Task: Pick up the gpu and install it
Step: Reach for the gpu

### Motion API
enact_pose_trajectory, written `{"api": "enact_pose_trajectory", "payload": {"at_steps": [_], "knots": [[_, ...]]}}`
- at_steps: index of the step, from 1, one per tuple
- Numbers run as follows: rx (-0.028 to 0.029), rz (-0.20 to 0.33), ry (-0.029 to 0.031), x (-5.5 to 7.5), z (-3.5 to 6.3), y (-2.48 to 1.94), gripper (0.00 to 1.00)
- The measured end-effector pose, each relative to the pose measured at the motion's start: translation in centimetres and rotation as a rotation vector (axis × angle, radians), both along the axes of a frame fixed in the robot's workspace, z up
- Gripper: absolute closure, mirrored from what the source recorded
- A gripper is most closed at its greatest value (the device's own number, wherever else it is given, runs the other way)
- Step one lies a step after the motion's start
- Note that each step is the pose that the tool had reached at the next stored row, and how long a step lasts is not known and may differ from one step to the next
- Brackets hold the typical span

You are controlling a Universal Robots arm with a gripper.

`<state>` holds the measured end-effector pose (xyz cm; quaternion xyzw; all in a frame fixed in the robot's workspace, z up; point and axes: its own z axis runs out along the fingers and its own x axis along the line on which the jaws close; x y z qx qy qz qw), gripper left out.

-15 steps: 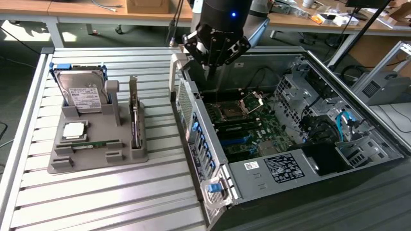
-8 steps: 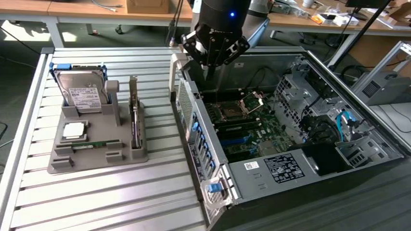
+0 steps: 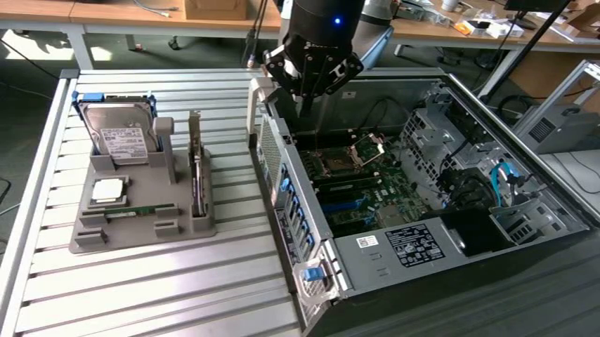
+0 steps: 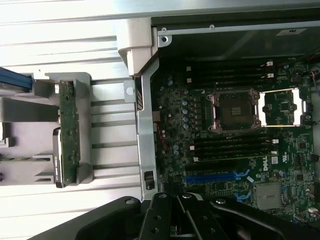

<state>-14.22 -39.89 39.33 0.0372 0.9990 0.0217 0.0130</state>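
GPU stands on its long edge in a narrow slot of the grey holder, on the side of the holder that is nearer to the computer case; in the wrist view it shows as a thin green strip seen edge-on, and nothing touches it. The same holder carries three more parts: a silver hard drive with a white label stands upright in the far pocket, a square processor chip lies flat in front of it, and a slim green memory stick stands on its long edge just beside the chip. The holder rests on a table of metal slats. To the exterior view's right of it the case lies on its side with the cover off. Inside is the motherboard, with the processor socket uncovered and its metal lid folded back, the long black memory slots unfilled, and a blue expansion slot also unfilled. Blue cables run in the drive bay at the far side of the case. The gripper hangs above the case wall that faces the holder, well apart from the GPU; its jaws are pressed together and hold nothing.
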Motion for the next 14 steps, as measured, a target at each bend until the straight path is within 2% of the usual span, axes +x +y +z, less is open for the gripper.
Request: {"api": "enact_pose_trajectory", "payload": {"at_steps": [14], "knots": [[0.0, 0.0, 0.0, -0.29, 0.0, 0.0, 0.9]]}}
